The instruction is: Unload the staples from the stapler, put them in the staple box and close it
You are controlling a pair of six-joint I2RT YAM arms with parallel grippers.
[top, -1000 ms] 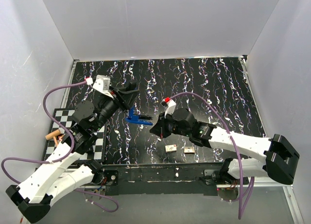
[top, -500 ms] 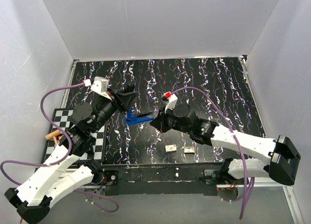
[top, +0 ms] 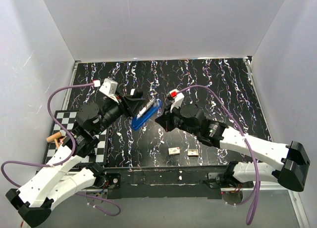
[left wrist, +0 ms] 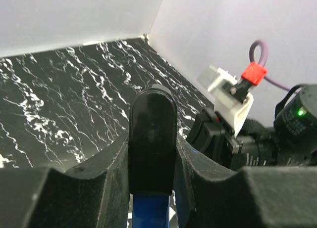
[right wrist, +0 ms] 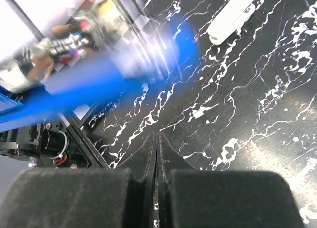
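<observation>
The blue stapler (top: 146, 114) hangs tilted above the mat, its silver staple rail showing along the top. My left gripper (top: 137, 102) is shut on the stapler's black rear end. In the left wrist view the black end (left wrist: 152, 134) sits clamped between my fingers (left wrist: 99, 173), with blue body (left wrist: 150, 213) below. My right gripper (top: 161, 120) is shut with nothing visible between its fingers, just right of the stapler's far end. In the right wrist view its closed gripper (right wrist: 157, 139) points at the mat, and the stapler (right wrist: 109, 72) is a blue blur at upper left.
Two small staple boxes (top: 174, 151) (top: 192, 152) lie on the black marbled mat (top: 213, 84) near the front edge. A checkered board (top: 62, 120) with a wooden-handled tool (top: 53, 137) lies at the left. A pale oblong object (right wrist: 232, 16) lies on the mat in the right wrist view.
My left gripper has tilted the stapler's far end up and to the right. My right gripper has moved slightly up, staying shut.
</observation>
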